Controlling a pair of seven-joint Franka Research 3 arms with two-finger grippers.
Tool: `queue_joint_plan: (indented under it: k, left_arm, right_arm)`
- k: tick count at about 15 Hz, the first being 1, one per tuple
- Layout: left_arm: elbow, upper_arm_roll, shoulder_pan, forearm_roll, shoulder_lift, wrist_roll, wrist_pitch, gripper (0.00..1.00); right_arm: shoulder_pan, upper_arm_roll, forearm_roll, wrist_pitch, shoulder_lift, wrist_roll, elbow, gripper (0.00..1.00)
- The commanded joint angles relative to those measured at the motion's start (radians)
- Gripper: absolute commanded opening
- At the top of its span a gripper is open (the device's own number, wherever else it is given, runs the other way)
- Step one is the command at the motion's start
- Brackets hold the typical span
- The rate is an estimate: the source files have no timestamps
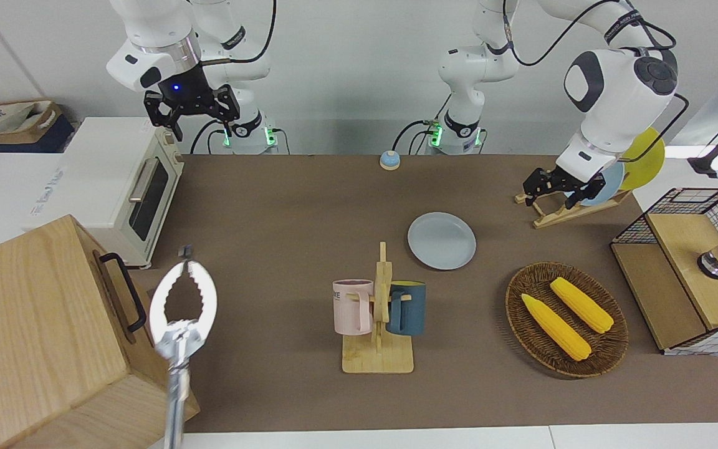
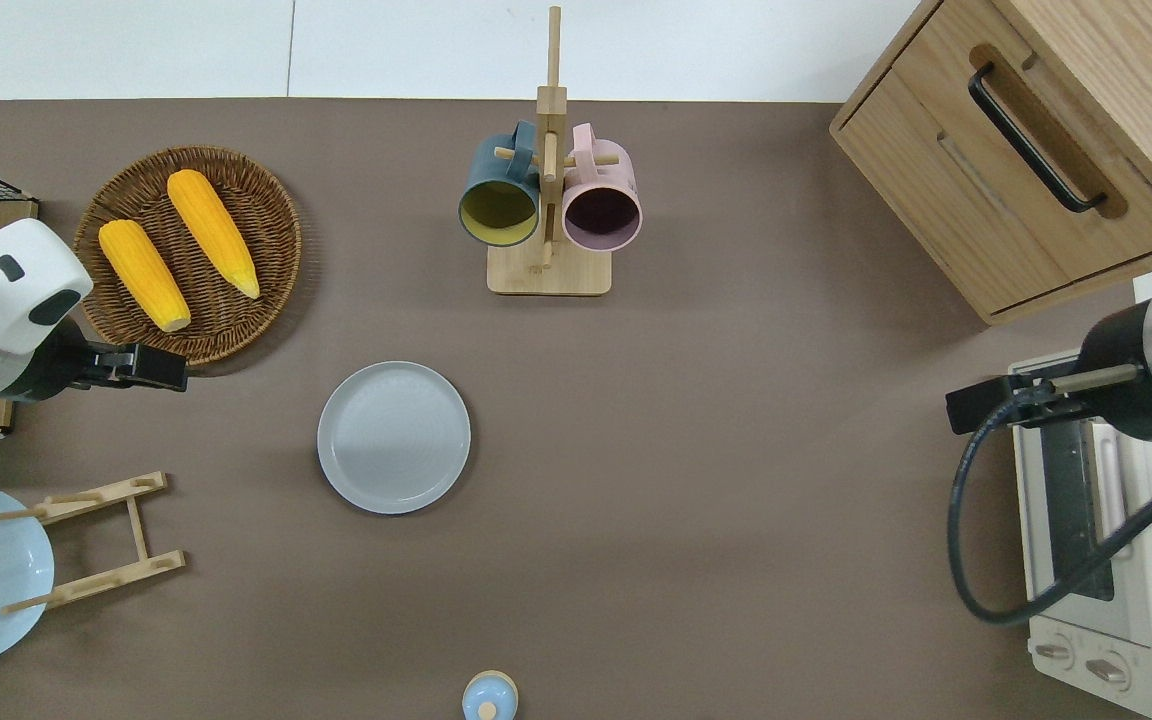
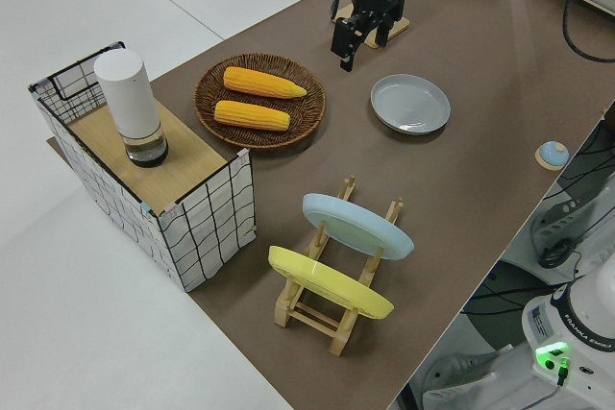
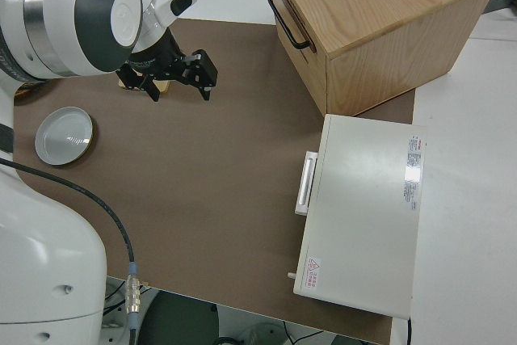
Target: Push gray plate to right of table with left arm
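The gray plate lies flat on the brown table, near its middle. My left gripper hangs open in the air. It is high above the table, near the plate rack. It is well clear of the plate, toward the left arm's end of the table, and nothing is between its fingers. My right gripper is parked and open.
A wicker basket holds two corn cobs. A mug tree carries a blue and a pink mug, farther from the robots than the plate. Also here are a plate rack with a sky-blue plate, a bell, a toaster oven and a wooden cabinet.
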Motion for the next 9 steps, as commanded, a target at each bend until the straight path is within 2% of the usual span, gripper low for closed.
queue_joint_plan:
  k: [1,9]
  left_arm:
    - [-0.035,0.0,-0.005,0.017,-0.017,-0.018,0.006,1.0]
    - [-0.035,0.0,-0.008,0.016,-0.014,-0.01,-0.014,1.0]
  right_arm:
    - [-0.02,0.013,0.01,-0.012,-0.006,0.0,0.004,0.983]
    - [-0.02,0.015,0.01,-0.012,-0.006,0.0,0.004,0.983]
